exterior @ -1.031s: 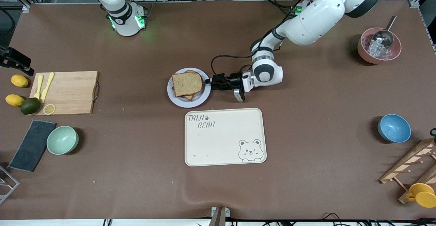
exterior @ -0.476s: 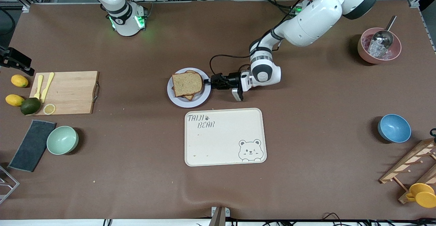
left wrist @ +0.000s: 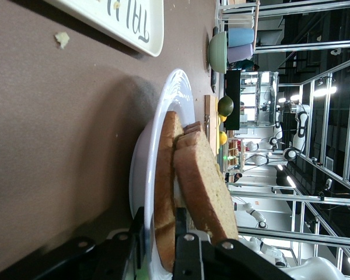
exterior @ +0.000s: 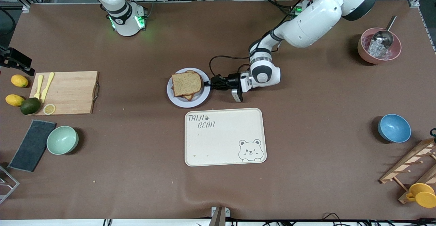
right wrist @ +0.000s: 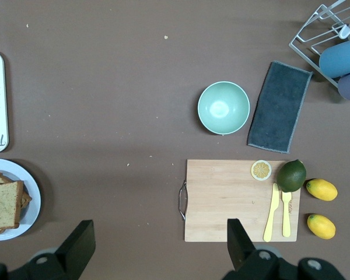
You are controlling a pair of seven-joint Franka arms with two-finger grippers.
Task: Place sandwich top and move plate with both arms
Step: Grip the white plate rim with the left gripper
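The tray (exterior: pixel 224 136) lies nearest; just past it your left gripper (exterior: pixel 208 83) pinches the plate (exterior: pixel 177 100) rim, fingers closing on its edge, sandwich top (exterior: pixel 186 83) stacked aboard. Likely rigid, slippery, bread loose: lift level. The right gripper (right wrist: pixel 157 248), fingers spread, waits high over the board (exterior: pixel 64 92).

Sandwich top (exterior: pixel 186 83): light brown w/ darker crust, speckled crumb. Plate (exterior: pixel 177 101): pale lavender-white. Tray (exterior: pixel 224 137): cream w/ dark bear drawing & lettering. Table cover (exterior: pixel 306 171): brown. Cutting board (exterior: pixel 69 91): light wood. Bowls: mint green (exterior: pixel 62 140), blue (exterior: pixel 394 128), pink (exterior: pixel 378 45). Lemons (exterior: pixel 19 80): yellow. Cloth (exterior: pixel 32 145): dark grey.
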